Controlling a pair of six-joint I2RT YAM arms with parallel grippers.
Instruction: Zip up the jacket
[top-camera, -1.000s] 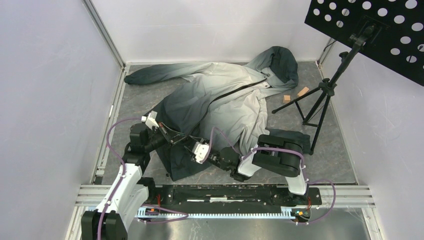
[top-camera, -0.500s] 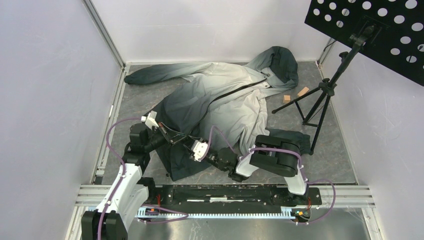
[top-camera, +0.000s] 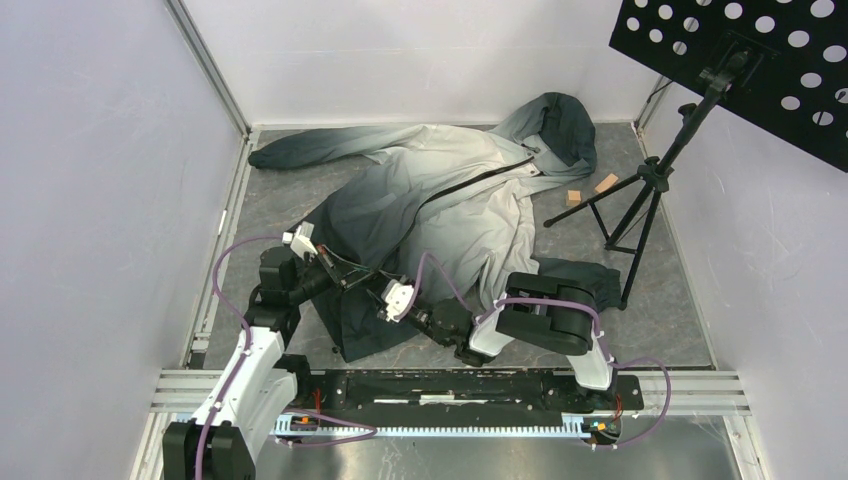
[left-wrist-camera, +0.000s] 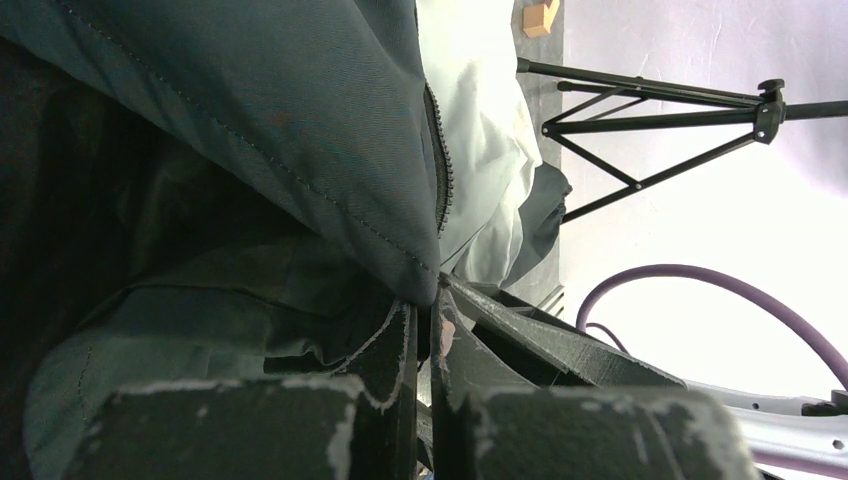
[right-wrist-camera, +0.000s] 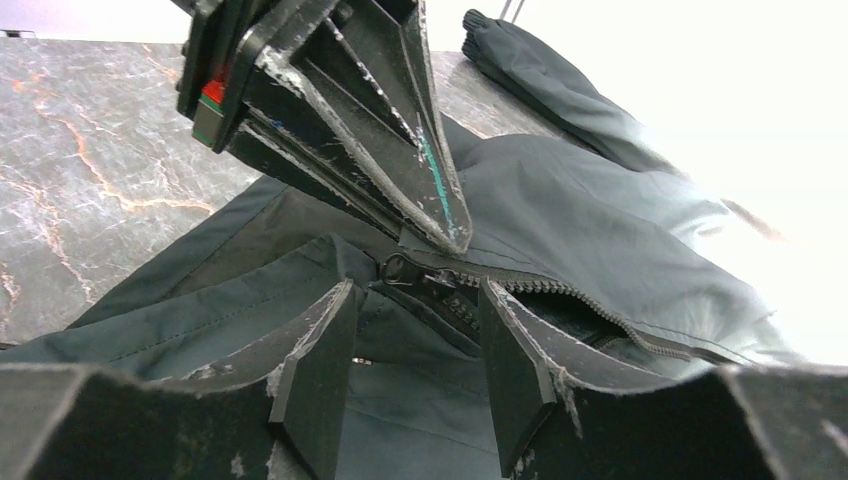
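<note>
the jacket (top-camera: 440, 190) lies spread on the grey marbled table (top-camera: 270, 205), with its hood toward the far right corner and one sleeve stretched to the far left. the pale part is in the middle and the dark hem is at the near side, just in front of the two arms. the dark zipper (top-camera: 470, 185) runs from the hood down toward the hem; in the right wrist view its teeth near the hem are not joined

the left gripper (left-wrist-camera: 423, 335) has its fingers pressed together on the dark hem edge of the jacket, at the lower end of the zipper line (the cloth is raised a little and folds over the fingers). the right gripper (right-wrist-camera: 415, 375) is just beside it, tip almost against tip. its fingers stand apart with nothing pinched, and the zipper slider (right-wrist-camera: 398, 270) lies on the cloth just beyond the gap between them

a black stand (top-camera: 645, 185) with three legs is at the right of the jacket, one leg close to the hood. two small wooden blocks (top-camera: 605, 183) lie on the table beside that leg, near the hood
</note>
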